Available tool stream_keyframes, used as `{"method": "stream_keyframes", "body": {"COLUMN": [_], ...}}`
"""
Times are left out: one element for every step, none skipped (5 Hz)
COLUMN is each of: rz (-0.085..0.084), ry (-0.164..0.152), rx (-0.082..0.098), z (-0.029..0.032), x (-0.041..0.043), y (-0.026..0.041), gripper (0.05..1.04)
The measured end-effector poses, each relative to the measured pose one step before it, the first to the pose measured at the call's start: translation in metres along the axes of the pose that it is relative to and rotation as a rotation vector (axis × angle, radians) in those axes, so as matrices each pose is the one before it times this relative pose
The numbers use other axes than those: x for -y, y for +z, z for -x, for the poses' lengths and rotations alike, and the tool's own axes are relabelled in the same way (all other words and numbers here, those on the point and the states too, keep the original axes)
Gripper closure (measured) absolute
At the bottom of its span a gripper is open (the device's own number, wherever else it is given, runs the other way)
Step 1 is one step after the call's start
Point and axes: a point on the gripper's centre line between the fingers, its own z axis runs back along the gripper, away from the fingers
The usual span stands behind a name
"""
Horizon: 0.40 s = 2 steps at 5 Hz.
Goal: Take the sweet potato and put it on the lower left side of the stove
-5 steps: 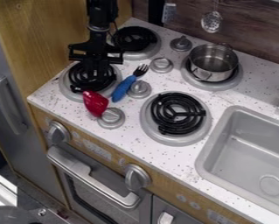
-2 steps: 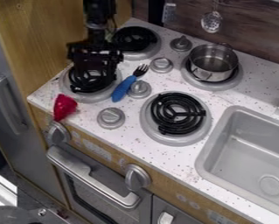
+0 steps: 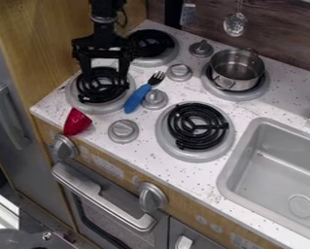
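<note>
Camera view: the red sweet potato (image 3: 77,121) has gone from beside the front knob (image 3: 123,131) to the near left corner of the counter (image 3: 50,103), just off the burner (image 3: 101,91). Above that burner the tool (image 3: 105,79) has risen, its fingers spread wide and holding nothing. Placement looks done; backing away without nudging it over the edge seems all that's left.

A tan wood panel (image 3: 43,53) meets dark wood-grain backing (image 3: 284,41), with 1 grey door (image 3: 14,168) alongside.
</note>
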Motion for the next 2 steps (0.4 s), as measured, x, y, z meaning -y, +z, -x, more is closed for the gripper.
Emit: {"method": "stream_keyframes", "body": {"rz": [0.0368, 0.0025], "ry": [-0.0462, -0.0178], "rx": [0.0368, 0.0170], "z": [0.00572, 0.00389], "x": [0.00412, -0.00134], "y": [0.00792, 0.00293], "gripper": [0.085, 0.084]}}
